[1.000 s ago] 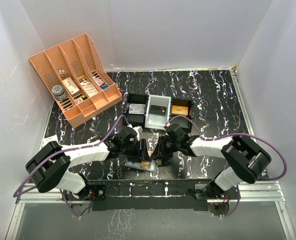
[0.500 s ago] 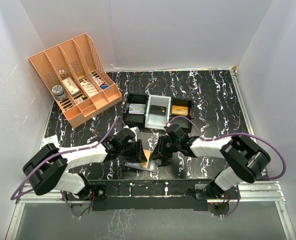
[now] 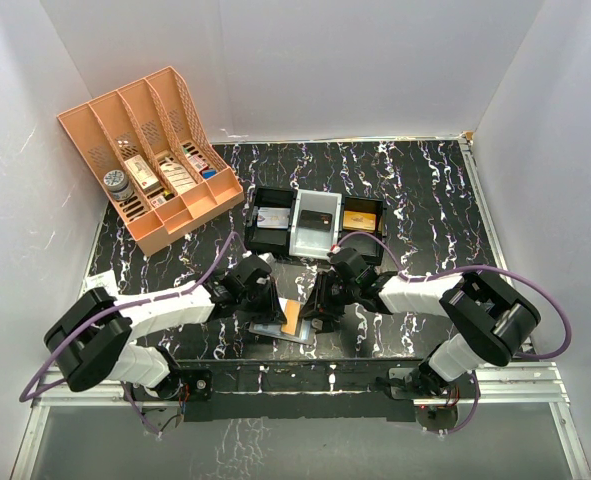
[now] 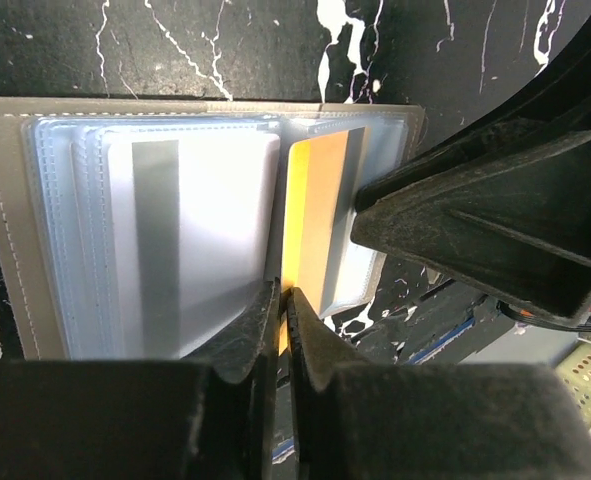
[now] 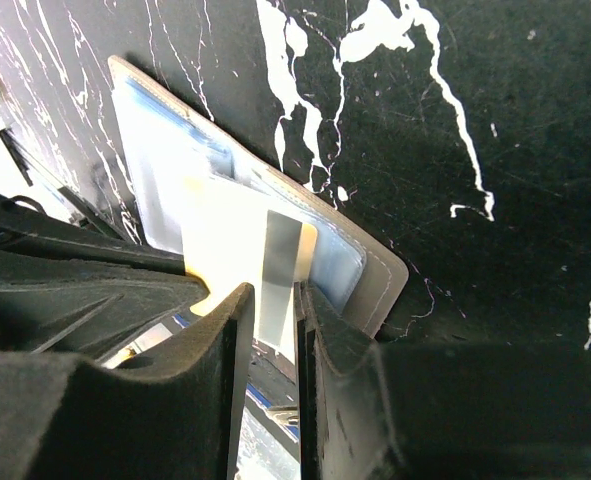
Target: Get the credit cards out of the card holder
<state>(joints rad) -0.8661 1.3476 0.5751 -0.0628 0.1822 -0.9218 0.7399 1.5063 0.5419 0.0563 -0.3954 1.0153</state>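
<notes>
My left claw pinches the orange card, which lies lengthwise along the card holder's fold; my right claw clamps its edge.

You are looking at a robotics lab test cell, not a home or a shop. Plain white panels wall the scene on three sides, so the whole stage is boxed in. The surface is a black sheet with white marble veining, edged by bare aluminium rails along its near and right sides. Two white-and-black robot arms, the left arm and the right arm, are mounted at that near edge, and purple cables loop free from them. The props look staged: an orange lattice organiser and a black tray stand towards the back.
</notes>
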